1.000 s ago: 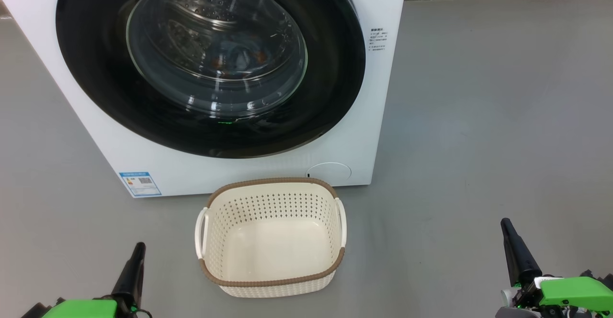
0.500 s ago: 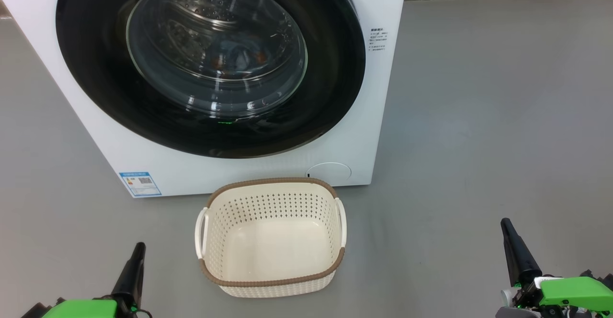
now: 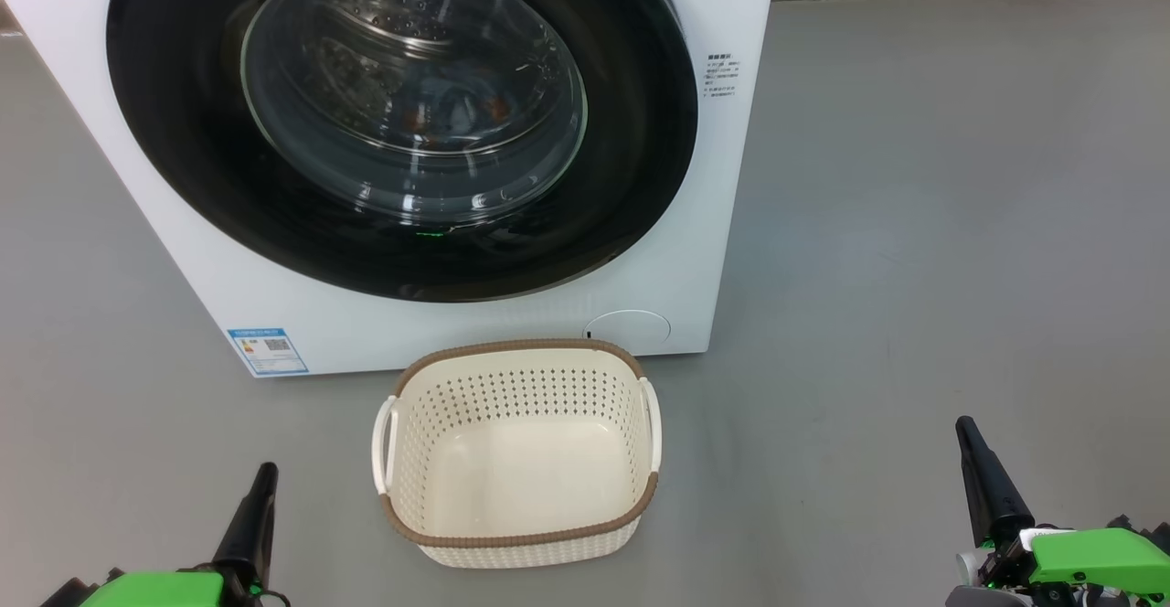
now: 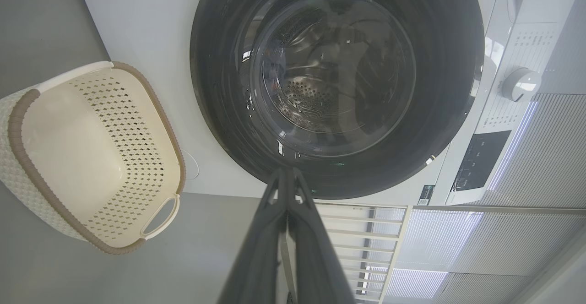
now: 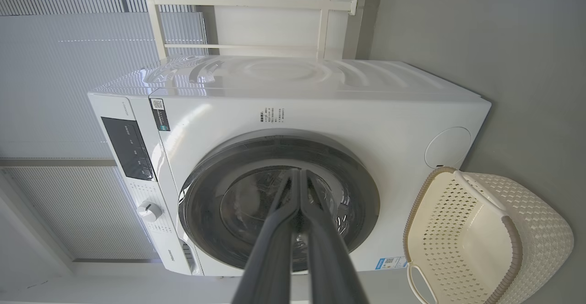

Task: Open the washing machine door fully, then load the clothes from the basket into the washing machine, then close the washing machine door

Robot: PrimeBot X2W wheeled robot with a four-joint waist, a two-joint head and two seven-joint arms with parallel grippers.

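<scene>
Now, washing machine door shut, clothes lying inside, both grippers hanging free.

The washing machine is standing at 12 o'clock in the head view. Its door is sitting flush against the front, with the glass bowl facing the camera. Through the glass, blue fabric with orange marks is lying in the drum. The basket is resting upright on the grey floor just in front of the machine at 6 o'clock. Its long axis is running from 9 to 3 o'clock, with a white handle at each end. The left gripper at 7 o'clock and the right gripper at 5 o'clock are hovering clear of everything. Their fingers are pointing toward 12, pressed together and gripping nothing.
</scene>
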